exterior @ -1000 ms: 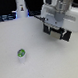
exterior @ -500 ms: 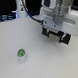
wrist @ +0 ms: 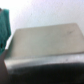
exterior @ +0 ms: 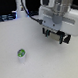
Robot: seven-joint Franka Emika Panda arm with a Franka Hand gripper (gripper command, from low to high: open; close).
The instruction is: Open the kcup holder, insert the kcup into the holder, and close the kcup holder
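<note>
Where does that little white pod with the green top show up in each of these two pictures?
Exterior view: the small white plastic cup-shaped pod with the green round top stands on the white table, toward the exterior view's left, apart from the arm.
Wrist view: the pod is not in it; a flat grey surface fills most of the picture.
Shared landmark: none can be matched with certainty between the two views.

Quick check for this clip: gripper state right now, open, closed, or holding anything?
Gripper: open. It is not holding the kcup, which sits apart on the white table.
</note>
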